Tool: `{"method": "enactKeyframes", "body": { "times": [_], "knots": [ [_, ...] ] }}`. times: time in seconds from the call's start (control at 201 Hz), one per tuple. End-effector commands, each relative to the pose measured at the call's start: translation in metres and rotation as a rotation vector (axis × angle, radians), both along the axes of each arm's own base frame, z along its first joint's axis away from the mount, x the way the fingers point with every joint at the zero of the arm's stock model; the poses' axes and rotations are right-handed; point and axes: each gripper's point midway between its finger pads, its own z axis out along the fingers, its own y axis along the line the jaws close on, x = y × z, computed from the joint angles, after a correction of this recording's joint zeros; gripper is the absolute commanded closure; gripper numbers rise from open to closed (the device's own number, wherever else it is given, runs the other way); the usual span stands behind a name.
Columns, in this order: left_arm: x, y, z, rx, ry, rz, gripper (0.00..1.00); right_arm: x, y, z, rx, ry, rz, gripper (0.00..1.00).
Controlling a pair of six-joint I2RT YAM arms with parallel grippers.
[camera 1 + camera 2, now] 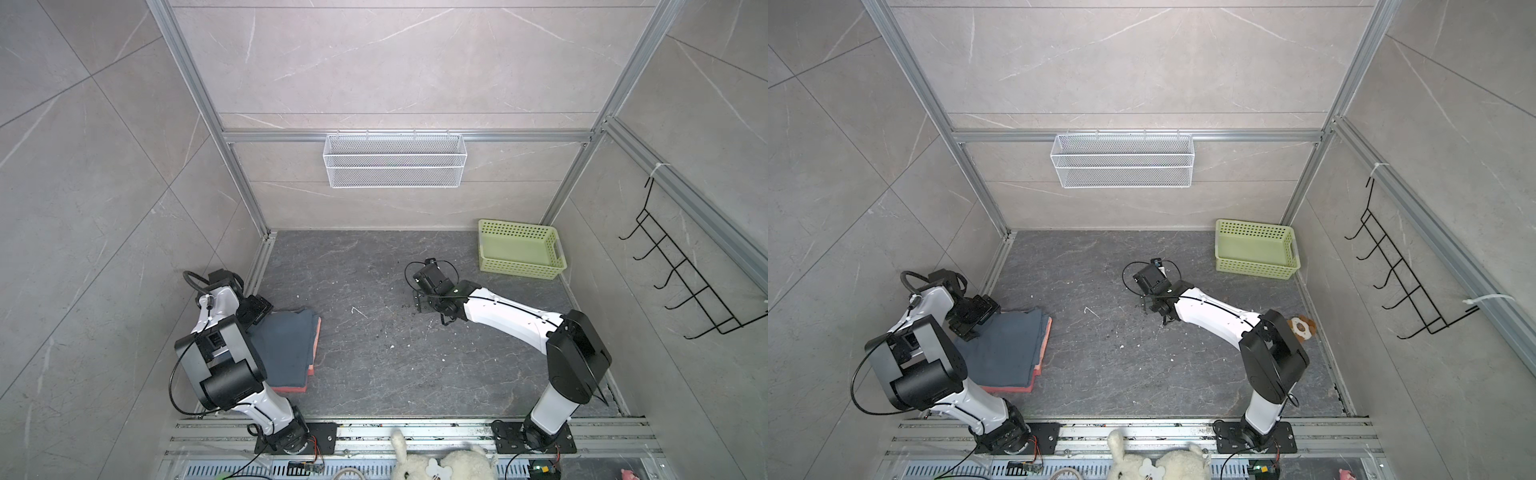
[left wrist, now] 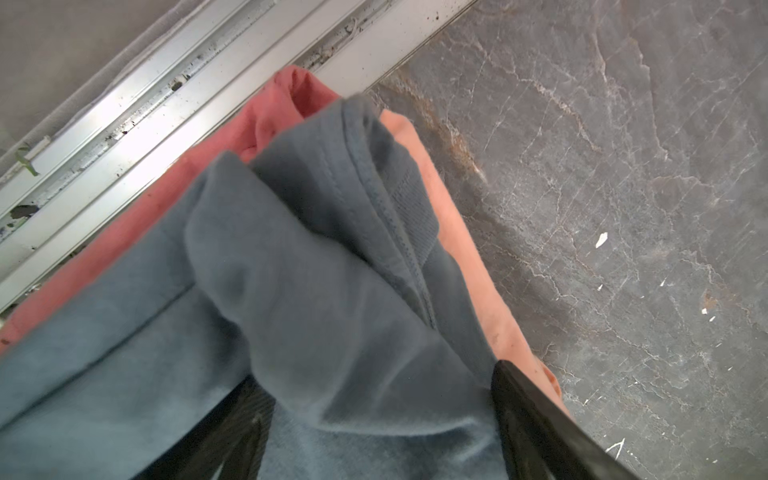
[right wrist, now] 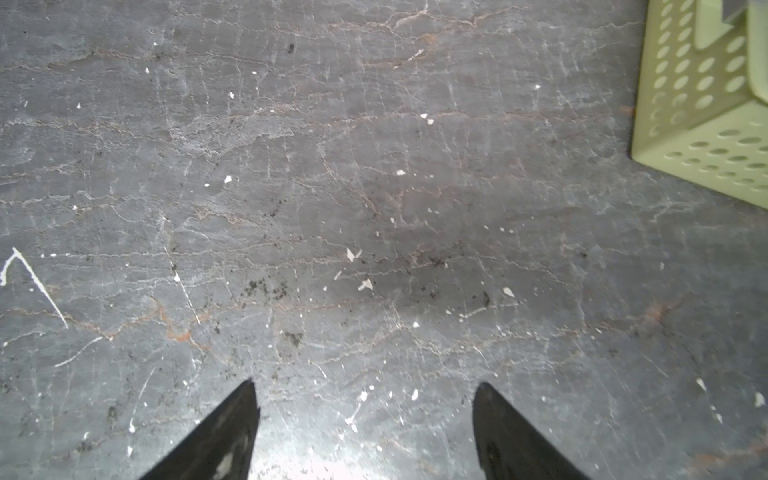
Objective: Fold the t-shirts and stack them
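Note:
A folded slate blue-grey t-shirt (image 1: pixel 286 345) (image 1: pixel 1005 349) tops a stack on the left of the dark table. Salmon-pink t-shirts (image 1: pixel 291 389) (image 1: pixel 1013 389) show as edges underneath. My left gripper (image 1: pixel 254 320) (image 1: pixel 967 328) hangs over the stack's far left corner. In the left wrist view its jaws (image 2: pixel 376 374) stand wide open, with a loose bunched fold of the blue-grey t-shirt (image 2: pixel 311 291) lying between them over the pink layers (image 2: pixel 266 120). My right gripper (image 1: pixel 419 302) (image 1: pixel 1148 303) (image 3: pixel 363 384) is open over bare table near the middle, holding nothing.
A pale green perforated basket (image 1: pixel 519 249) (image 1: pixel 1256 249) (image 3: pixel 706 124) sits empty at the back right. A small brown-and-white plush toy (image 1: pixel 1302 326) lies behind the right arm. A white plush (image 1: pixel 440 461) lies on the front rail. An aluminium rail (image 2: pixel 166 124) runs beside the stack.

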Motion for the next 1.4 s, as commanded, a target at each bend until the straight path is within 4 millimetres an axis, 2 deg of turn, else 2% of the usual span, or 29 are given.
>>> {"method": "enactKeyframes", "body": {
  "times": [0.0, 0.085, 0.159, 0.279, 0.338, 0.428, 0.518, 0.582, 0.662, 0.811, 0.906, 1.03, 1.19, 1.294, 1.399],
  "knots": [
    [0.014, 0.001, 0.026, 0.015, -0.122, -0.021, 0.16, 0.001, -0.016, 0.023, 0.018, -0.063, -0.061, 0.17],
    [0.023, -0.005, 0.063, 0.027, -0.247, -0.044, 0.16, 0.005, -0.03, 0.04, 0.005, -0.114, -0.104, 0.16],
    [0.028, -0.011, 0.106, 0.056, -0.373, -0.069, 0.14, 0.007, -0.048, 0.06, -0.012, -0.17, -0.162, 0.13],
    [0.032, -0.03, 0.168, 0.087, -0.576, -0.137, 0.0, 0.011, -0.077, 0.091, -0.025, -0.248, -0.247, 0.08],
    [0.03, -0.039, 0.19, 0.106, -0.645, -0.163, 0.0, 0.012, -0.093, 0.107, -0.027, -0.291, -0.294, 0.01],
    [0.027, -0.055, 0.218, 0.16, -0.735, -0.214, 0.0, 0.01, -0.113, 0.129, -0.014, -0.351, -0.355, 0.01],
    [0.025, -0.068, 0.236, 0.217, -0.802, -0.258, 0.0, 0.005, -0.132, 0.147, -0.005, -0.402, -0.411, 0.01],
    [0.024, -0.077, 0.235, 0.258, -0.827, -0.301, 0.0, -0.002, -0.146, 0.155, -0.007, -0.429, -0.446, 0.01],
    [0.024, -0.085, 0.217, 0.297, -0.831, -0.33, 0.0, -0.013, -0.163, 0.159, -0.014, -0.452, -0.483, 0.01],
    [0.021, -0.087, 0.159, 0.422, -0.772, -0.353, 0.0, -0.045, -0.2, 0.153, -0.049, -0.474, -0.586, 0.01],
    [0.024, -0.1, 0.132, 0.522, -0.811, -0.419, 0.0, -0.063, -0.218, 0.146, -0.069, -0.474, -0.629, 0.01],
    [0.028, -0.113, 0.109, 0.683, -0.853, -0.472, 0.0, -0.08, -0.233, 0.14, -0.099, -0.46, -0.676, 0.01],
    [0.033, -0.11, 0.067, 0.739, -0.777, -0.49, 0.0, -0.095, -0.246, 0.137, -0.131, -0.443, -0.723, 0.01],
    [0.04, -0.117, 0.054, 0.734, -0.809, -0.527, 0.0, -0.104, -0.254, 0.136, -0.141, -0.44, -0.756, 0.01],
    [0.042, -0.11, 0.043, 0.757, -0.813, -0.477, 0.0, -0.116, -0.264, 0.131, -0.168, -0.429, -0.81, 0.01]
  ]
}}
